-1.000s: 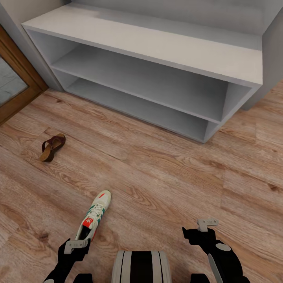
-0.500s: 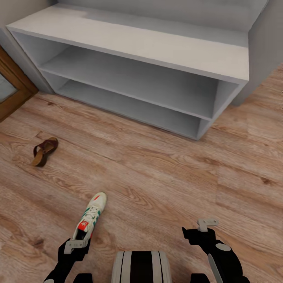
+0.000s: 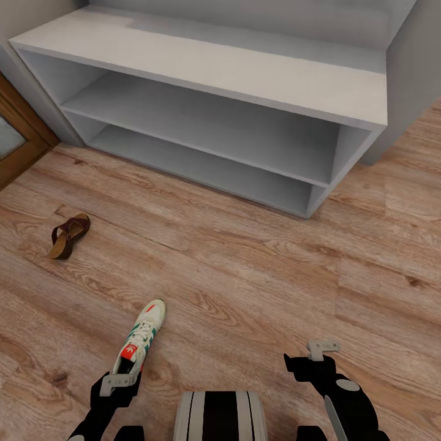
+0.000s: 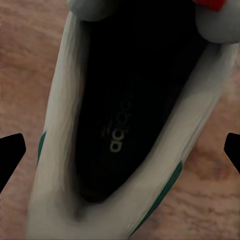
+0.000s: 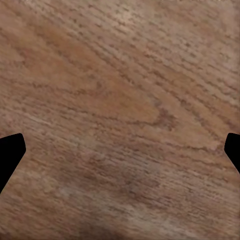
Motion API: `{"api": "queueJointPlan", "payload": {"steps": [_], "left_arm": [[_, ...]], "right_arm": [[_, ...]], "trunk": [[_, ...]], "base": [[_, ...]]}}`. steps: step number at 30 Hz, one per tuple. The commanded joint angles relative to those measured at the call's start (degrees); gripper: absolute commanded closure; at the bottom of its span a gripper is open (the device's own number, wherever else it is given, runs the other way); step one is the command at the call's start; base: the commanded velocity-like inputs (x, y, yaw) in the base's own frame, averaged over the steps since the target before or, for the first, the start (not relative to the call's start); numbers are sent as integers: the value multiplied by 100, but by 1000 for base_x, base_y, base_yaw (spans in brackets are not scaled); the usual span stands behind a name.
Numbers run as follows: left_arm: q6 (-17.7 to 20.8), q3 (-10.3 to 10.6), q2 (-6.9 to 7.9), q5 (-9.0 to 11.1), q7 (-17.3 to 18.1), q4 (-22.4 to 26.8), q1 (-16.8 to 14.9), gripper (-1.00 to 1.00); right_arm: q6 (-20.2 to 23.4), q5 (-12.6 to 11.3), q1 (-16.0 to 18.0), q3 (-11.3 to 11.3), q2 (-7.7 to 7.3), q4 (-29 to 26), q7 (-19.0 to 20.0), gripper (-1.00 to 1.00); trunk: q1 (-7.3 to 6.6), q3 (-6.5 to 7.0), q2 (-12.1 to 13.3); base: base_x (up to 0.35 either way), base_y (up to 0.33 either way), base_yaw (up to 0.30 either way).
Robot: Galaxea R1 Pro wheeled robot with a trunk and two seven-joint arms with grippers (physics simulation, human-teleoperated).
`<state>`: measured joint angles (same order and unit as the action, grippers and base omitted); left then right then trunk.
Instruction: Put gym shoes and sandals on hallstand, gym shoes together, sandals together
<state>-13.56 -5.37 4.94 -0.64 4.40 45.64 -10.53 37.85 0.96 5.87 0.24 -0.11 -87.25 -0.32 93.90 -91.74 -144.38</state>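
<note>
Hovering over one gym shoe [image 3: 140, 339], the left gripper [image 3: 118, 383] sits just above the heel end, with the shoe's toe pointing away toward the shoe rack [image 3: 202, 67]. In the left wrist view the shoe's dark opening [image 4: 135, 115] lies straight below, centred between the two dark fingertips at the frame edges. The jaws stand wide apart, holding nothing; they bracket the shoe's width, a placement that looks meant for a grasp across the collar. Whether the fingers touch the shoe yet cannot be told.

The right gripper [image 3: 323, 350] hangs over bare floor [image 3: 257, 269], also spread open and empty; its wrist view gives wood grain between the tips [image 5: 12, 150]. Likely parked out of the way while the left arm works.

One sandal [image 3: 69, 234] lies on the planks well apart from the shoe, off to the left, nearer a wood-framed door [image 3: 15, 144]. It rests tipped partly on its side.

The rack stands against the wall ahead, its top and the two open shelves without shoes in the visible part. Judged from this, the task is at its start: nothing racked, first pickup not yet closed. The next move calls for a descent and a squeeze.
</note>
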Motion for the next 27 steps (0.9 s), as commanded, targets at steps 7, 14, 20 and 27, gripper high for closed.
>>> {"api": "queueJointPlan", "payload": {"steps": [7, 14, 20, 27], "left_arm": [[-14, -25, 5, -6, 43, -8, -2, -100], [-13, -26, 7, -6, 43, -11, -2, -100], [-14, 6, 7, -11, 43, -11, -2, -100], [-15, 55, 7, -274, 43, -6, -2, -100]], "right_arm": [[30, 9, 2, 3, -1, -6, -3, -100], [30, 9, 2, 3, -3, -5, -3, -100], [30, 9, 2, 3, -6, -3, -3, -100], [30, 9, 2, 2, -7, -3, -3, -100]], "trunk": [[-1, -3, -1], [-1, -3, -1], [-1, -3, -1], [-1, -3, -1]], "base": [[0, 0, 0], [0, 0, 0], [0, 0, 0], [0, 0, 0]]}}
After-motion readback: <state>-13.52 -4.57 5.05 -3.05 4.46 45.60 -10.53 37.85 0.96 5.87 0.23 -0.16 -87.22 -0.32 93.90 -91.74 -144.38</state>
